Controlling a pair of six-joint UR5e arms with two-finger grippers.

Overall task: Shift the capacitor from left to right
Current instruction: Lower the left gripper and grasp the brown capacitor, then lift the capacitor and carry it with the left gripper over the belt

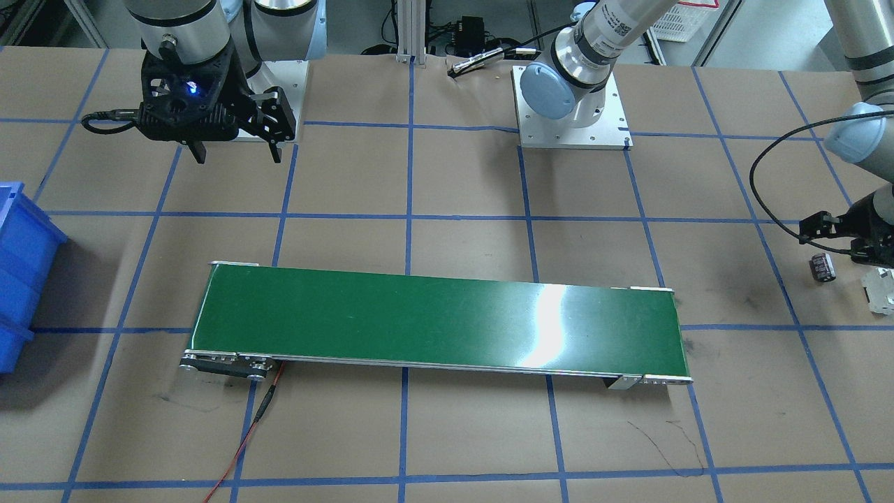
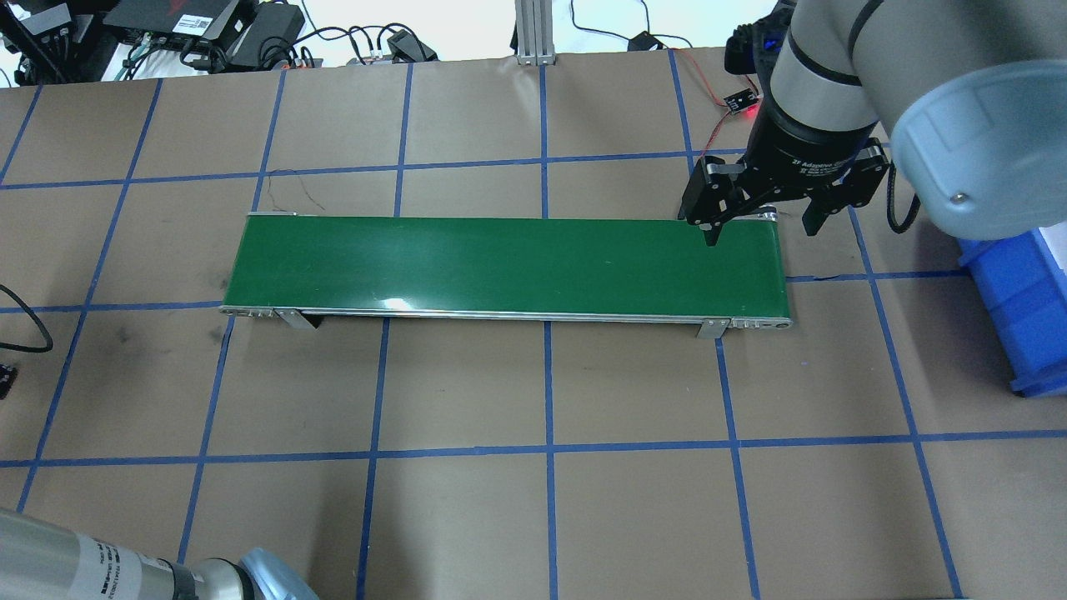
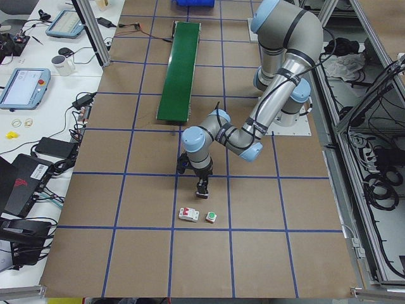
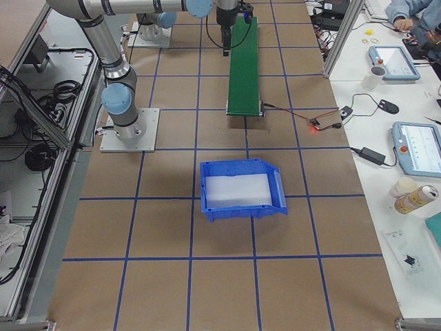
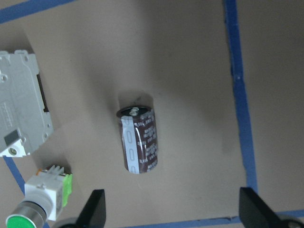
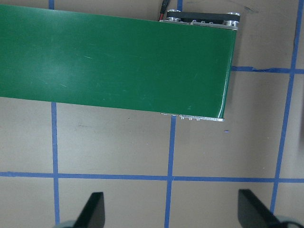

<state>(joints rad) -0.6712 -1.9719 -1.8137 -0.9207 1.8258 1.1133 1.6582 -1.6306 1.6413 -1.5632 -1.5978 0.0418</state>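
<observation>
The capacitor [image 5: 138, 138], a stubby dark cylinder with pale printing, lies on its side on the brown table paper; it also shows in the front view [image 1: 822, 267]. My left gripper [image 5: 175, 211] hangs above it, open and empty, with the capacitor a little left of the middle between the fingertips [image 5: 97, 209]. In the left side view the capacitor shows just below the left gripper [image 3: 202, 189]. My right gripper [image 2: 761, 227] is open and empty, above the right end of the green belt [image 2: 500, 262]; it also shows in the right wrist view [image 6: 173, 211] and the front view [image 1: 237, 154].
A white-grey blocky component [image 5: 19, 118] and a small white part with a green cap [image 5: 40, 199] lie close beside the capacitor. A blue bin [image 2: 1017, 308] stands on the robot's right, past the belt end. A red wire [image 1: 244, 440] runs from the belt's motor end.
</observation>
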